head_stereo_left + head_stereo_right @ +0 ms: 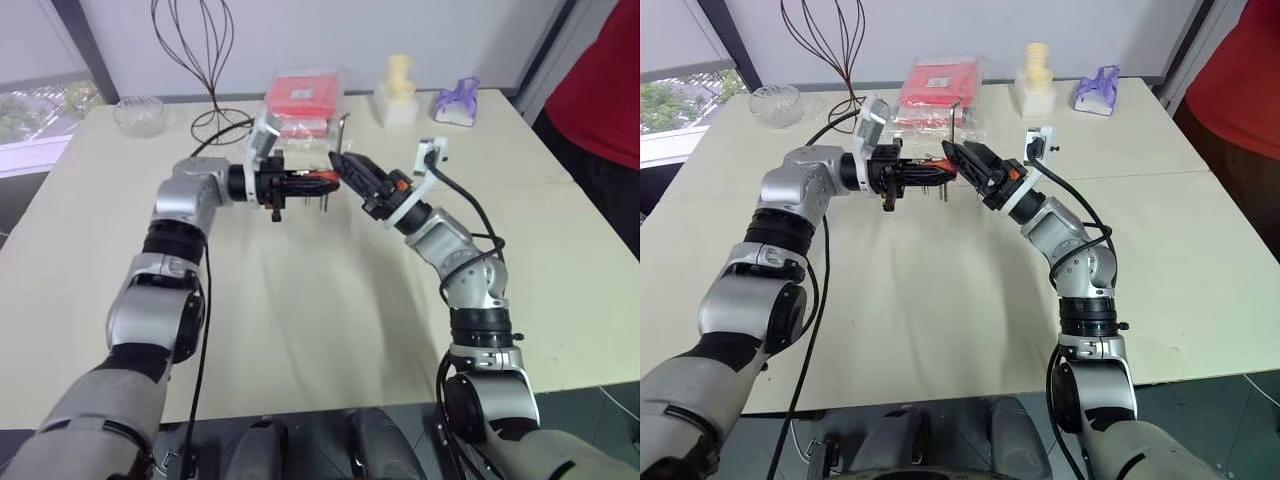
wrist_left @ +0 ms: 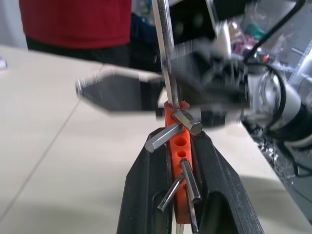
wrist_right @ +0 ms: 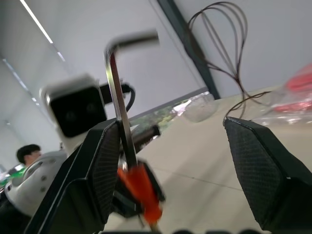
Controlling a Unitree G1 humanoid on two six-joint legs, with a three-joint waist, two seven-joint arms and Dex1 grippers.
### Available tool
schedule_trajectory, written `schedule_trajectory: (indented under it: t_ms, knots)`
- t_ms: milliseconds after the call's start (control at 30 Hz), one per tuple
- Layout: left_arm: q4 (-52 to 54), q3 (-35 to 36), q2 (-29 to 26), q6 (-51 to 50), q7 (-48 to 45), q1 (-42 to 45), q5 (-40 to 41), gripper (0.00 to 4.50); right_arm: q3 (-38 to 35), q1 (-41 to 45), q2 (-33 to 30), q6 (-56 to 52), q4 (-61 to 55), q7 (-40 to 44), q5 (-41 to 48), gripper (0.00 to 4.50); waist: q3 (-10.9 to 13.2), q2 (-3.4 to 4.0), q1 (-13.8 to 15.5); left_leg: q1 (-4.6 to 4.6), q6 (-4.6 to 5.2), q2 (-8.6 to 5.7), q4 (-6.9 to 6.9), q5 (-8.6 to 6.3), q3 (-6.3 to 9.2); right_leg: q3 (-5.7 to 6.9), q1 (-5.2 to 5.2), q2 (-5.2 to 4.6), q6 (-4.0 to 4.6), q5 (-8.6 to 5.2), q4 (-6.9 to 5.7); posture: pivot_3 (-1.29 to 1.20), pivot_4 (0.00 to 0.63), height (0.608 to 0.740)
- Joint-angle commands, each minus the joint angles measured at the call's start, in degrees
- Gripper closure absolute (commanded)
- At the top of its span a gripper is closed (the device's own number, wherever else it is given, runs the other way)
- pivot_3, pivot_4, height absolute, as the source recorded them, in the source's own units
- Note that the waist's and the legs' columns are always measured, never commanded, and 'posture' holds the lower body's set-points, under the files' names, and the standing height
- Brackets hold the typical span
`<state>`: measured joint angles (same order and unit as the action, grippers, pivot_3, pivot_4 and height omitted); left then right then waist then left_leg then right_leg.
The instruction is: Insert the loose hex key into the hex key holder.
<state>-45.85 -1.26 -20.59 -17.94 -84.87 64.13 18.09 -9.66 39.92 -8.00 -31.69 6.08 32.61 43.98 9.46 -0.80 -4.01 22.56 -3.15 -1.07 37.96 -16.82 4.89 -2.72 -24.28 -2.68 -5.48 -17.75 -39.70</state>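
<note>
Above the middle of a pale surface [image 1: 300, 330], two robot arms meeting. On the left, left gripper [image 1: 318, 181] level, pointing right, jaws clamped shut on a small red-orange holder [image 2: 179, 161] with short grey keys sticking out. Standing upright in the holder's end hole, the loose hex key [image 3: 118, 97], long shank down, short bent end on top. On the right, right gripper [image 1: 345, 165] angled up toward the holder, jaws spread wide apart either side of the key, one finger [image 3: 100, 165] just beside the shank, gripping nothing. Step judged: key placed, release under way. Next move likely calling for a straight pull-back without knocking the key, perhaps a push to seat it. Depth of seating hard to judge; bent end blurred; holder mostly hidden between black fingers from the head views
</note>
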Motion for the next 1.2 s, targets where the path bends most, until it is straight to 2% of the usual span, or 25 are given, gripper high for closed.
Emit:
schedule_trajectory:
  t_ms: [33,367,400,467,900,1067,1200]
  knots:
    - [2.87,-0.09,-1.37,1.17,-1.87,-0.65,0.07,4.5,-3.61,1.3,-0.83,2.31,-0.97,-1.7,0.45,1.1,0.0,0.0,0.0,0.0,0.0,0.0,0.0,0.0,0.0,0.0,0.0,0.0,0.0,0.0,0.0,0.0,0.15,0.74]
    - [3.21,0.06,-0.97,2.07,-0.69,-2.13,-0.56,4.5,-1.51,-0.8,-2.68,-3.61,-9.52,1.16,5.62,1.1,0.0,0.0,0.04,0.01,0.0,0.0,0.02,0.0,0.0,0.0,0.0,-0.02,0.0,0.0,0.0,0.0,0.15,0.74]
    - [3.11,0.13,-0.9,2.19,-0.54,-2.1,-0.56,4.5,-1.26,-0.93,-2.94,-3.9,-10.09,1.36,5.71,0.53,0.0,0.0,0.04,0.02,0.0,0.0,0.02,0.0,0.01,0.0,0.0,-0.01,0.0,0.0,0.0,0.0,0.15,0.74]
    - [2.96,0.27,-0.75,2.39,-0.3,-2.02,-0.57,4.5,-0.76,-1.17,-3.5,-4.88,-11.28,1.98,6.18,0.04,0.0,0.0,0.02,0.02,0.0,0.0,0.02,0.0,0.01,0.0,0.0,0.0,0.0,0.0,0.0,0.0,0.15,0.74]
    - [3.95,2.37,0.69,5.94,3.84,-0.95,0.78,4.5,0.71,-1.44,-6.5,-6.3,-14.93,1.22,4.88,0.04,0.0,0.0,0.08,0.03,0.01,0.0,0.03,-0.01,0.0,0.0,0.0,-0.02,0.0,0.0,0.0,0.0,0.15,0.74]
    - [8.32,2.95,0.21,0.28,4.93,-3.56,2.88,4.5,1.06,-2.44,-7.93,-6.53,-16.26,0.62,4.11,0.04,0.0,-0.01,0.08,0.03,0.01,0.0,0.04,-0.01,0.0,0.0,0.0,-0.02,0.0,0.0,0.0,0.0,0.15,0.74]
    - [10.44,3.68,-0.92,-10.86,8.84,-8.2,4.76,4.5,1.86,-4.53,-9.46,-6.49,-17.84,0.26,2.47,0.04,0.0,0.0,-0.02,0.03,0.02,0.01,0.03,-0.01,0.01,0.0,0.0,-0.02,0.0,0.0,0.0,0.0,0.15,0.74]
